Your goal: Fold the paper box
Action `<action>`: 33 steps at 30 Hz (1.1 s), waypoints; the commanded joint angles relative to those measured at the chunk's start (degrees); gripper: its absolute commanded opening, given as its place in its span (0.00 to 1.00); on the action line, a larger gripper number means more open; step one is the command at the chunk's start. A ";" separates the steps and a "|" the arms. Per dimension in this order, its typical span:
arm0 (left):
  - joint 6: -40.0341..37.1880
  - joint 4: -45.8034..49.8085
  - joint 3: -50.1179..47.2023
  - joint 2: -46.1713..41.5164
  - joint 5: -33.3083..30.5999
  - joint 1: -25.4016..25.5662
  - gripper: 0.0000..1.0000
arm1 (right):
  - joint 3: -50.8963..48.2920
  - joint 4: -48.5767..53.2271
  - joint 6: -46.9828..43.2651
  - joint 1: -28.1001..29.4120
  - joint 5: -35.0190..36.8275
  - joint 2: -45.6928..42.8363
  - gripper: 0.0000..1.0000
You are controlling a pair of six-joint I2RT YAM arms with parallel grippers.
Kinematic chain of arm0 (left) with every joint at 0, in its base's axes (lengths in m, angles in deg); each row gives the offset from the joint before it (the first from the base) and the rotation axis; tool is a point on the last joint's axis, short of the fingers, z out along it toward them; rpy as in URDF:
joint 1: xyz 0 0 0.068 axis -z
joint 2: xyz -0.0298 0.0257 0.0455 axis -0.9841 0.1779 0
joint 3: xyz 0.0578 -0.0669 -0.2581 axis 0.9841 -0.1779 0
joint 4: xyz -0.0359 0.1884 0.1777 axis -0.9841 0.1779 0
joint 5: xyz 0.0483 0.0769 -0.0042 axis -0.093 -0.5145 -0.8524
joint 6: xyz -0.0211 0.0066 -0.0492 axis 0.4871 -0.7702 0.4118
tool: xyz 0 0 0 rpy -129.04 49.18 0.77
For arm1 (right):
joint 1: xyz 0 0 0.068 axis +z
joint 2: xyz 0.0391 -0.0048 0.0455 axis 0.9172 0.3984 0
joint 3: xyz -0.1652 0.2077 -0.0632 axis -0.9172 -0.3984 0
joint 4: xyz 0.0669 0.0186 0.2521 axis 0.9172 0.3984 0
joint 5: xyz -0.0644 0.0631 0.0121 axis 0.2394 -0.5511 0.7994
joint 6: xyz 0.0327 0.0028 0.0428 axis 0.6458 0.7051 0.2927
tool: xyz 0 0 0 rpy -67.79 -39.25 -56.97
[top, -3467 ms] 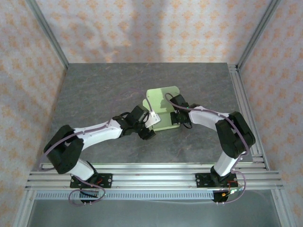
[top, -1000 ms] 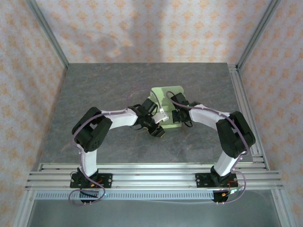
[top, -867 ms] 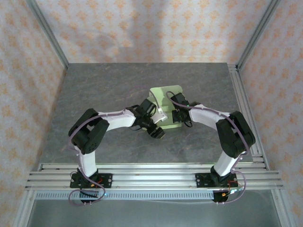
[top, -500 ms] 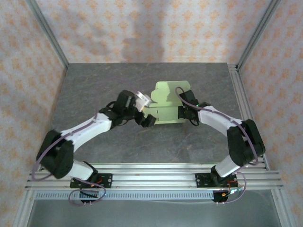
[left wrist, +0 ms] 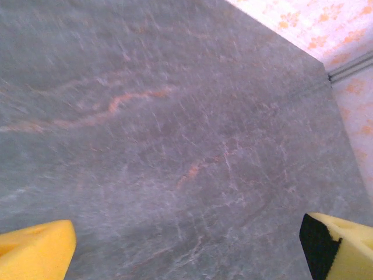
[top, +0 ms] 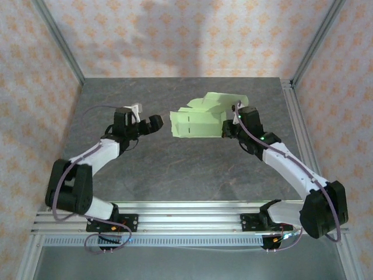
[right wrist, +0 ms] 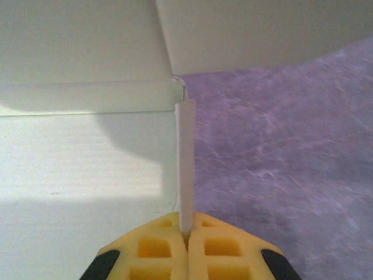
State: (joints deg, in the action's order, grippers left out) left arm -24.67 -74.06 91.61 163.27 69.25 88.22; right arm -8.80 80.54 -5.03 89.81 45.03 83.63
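**Box** (top: 197, 122): pale yellow-green card, partly folded. It sits right of centre over the far half of the table (top: 151, 175). From overhead, one broad panel faces the camera, with flaps bent up behind it on the far side. Its left edge is free. I cannot tell whether its lower edge touches the table.

**My right gripper** (top: 232, 124): at the box's right end, with my arm reaching in from the near right. Overhead, the grip itself is too small to read. The right wrist view settles it. My yellow pads (right wrist: 154, 252) are pressed together on a thin upright edge of card, seen end-on as a pale strip running away from them. More panels of the box (right wrist: 81, 151) spread to the left and far side. To the right the table (right wrist: 280, 151) looks purple in this view, not grey.

**My left gripper** (top: 152, 123): left of the box, near it but clearly apart, pointing right toward its free edge. The overhead view does not show how wide it is. In the left wrist view my two yellow fingers (left wrist: 32, 252) sit at the bottom corners, spread wide. Between them lies grey table (left wrist: 175, 116), veined with orange.

**Wall** (top: 175, 35): cream with an orange pattern, behind the table. A corner of it shows far right in the left wrist view.
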 commanded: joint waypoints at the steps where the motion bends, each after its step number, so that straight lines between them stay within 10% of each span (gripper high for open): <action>1: 5.84 -7.67 3.25 5.00 7.19 3.75 1.00 | -1.86 -6.01 1.62 -0.28 -8.43 -1.57 0.01; 13: 9.01 -16.39 11.49 13.24 12.25 17.09 0.96 | -3.85 -11.73 1.66 -0.28 -16.92 -0.18 0.01; 33: 18.38 -23.44 15.08 17.88 14.67 21.33 0.95 | -0.19 -6.86 -6.10 8.12 1.98 6.62 0.01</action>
State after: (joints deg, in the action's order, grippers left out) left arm -8.85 -89.58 103.28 181.22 80.66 107.24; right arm -10.77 71.98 -8.11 95.21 43.76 88.27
